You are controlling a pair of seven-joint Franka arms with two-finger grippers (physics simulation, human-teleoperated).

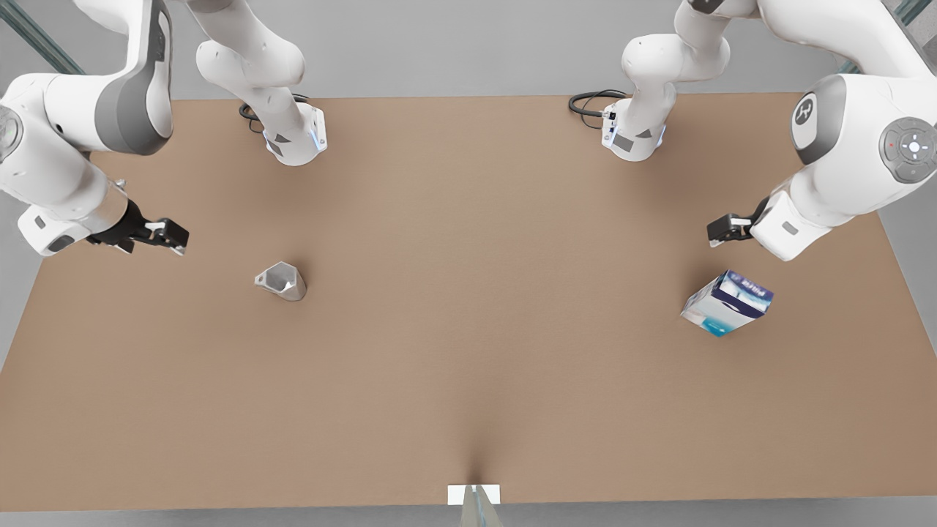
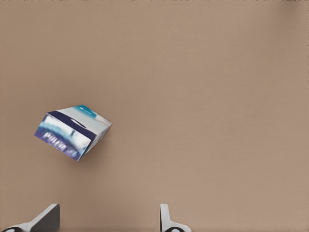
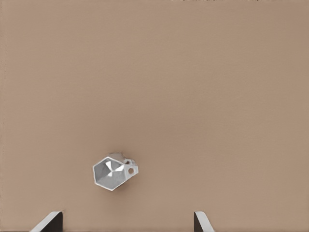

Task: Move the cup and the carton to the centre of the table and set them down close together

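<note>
The large flat rectangular tabletop of plain matte tan-brown [image 1: 468, 366] reaches closest to the front camera and carries everything else. On it, toward the front view's right, stands the small box-shaped carton [image 1: 727, 302], white-sided with teal-blue patches and a dark navy face bearing white print; it is upright, resting flat on its base, and nothing touches it. The left wrist view shows the same carton [image 2: 72, 133] on the bare table, ahead of that gripper's fingertips and off to one side of them.

Well apart from it, toward the front view's left, the small shiny silver-grey faceted metal cup [image 1: 282, 281] sits on the table with its wider rim turned toward the front view's left. In the right wrist view the cup [image 3: 115, 172] lies ahead of the fingertips, nearer one finger than the other.

The left gripper [image 1: 721, 230] hangs above the table just beyond the carton, clear of it; its fingers [image 2: 46, 220] are spread apart and hold nothing. The right gripper [image 1: 172, 236] hovers above the table near the cup, not touching it, its fingers [image 3: 50, 222] likewise spread wide and empty.
</note>
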